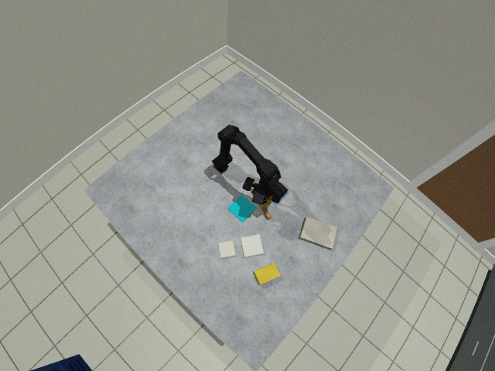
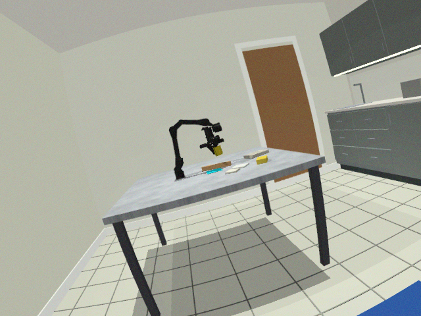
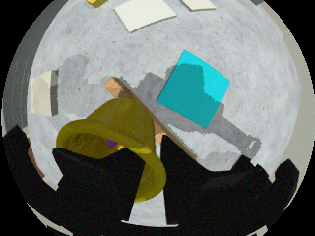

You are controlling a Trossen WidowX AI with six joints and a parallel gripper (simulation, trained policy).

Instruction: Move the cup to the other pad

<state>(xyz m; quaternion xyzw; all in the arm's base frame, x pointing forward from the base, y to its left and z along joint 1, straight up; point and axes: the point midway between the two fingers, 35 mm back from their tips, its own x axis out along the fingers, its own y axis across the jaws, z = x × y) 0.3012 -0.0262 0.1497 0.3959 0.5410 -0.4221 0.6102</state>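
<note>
The yellow cup (image 1: 267, 201) (image 2: 218, 150) (image 3: 125, 115) hangs in the air, tilted, with its mouth toward the wrist camera. My gripper (image 1: 263, 202) (image 2: 214, 150) (image 3: 156, 138) is shut on the cup's wall near the rim. In the wrist view a purple marble (image 3: 112, 143) and a bit of a yellow-orange one show inside; the rest of the inside is hidden. The cyan pad (image 1: 241, 208) (image 2: 214, 170) (image 3: 218, 84) lies bare on the table, across the wooden bar from the blue pad (image 1: 284, 197), which the arm mostly hides in the top view.
The wooden bar (image 1: 266, 212) (image 2: 216, 166) (image 3: 114, 87) lies just beside the cyan pad, below the cup. A beige box (image 1: 319, 233) (image 2: 256, 154) (image 3: 42, 95), two whitish squares (image 1: 252, 246) (image 1: 227, 249) and a yellow block (image 1: 267, 273) (image 2: 262, 159) lie farther out.
</note>
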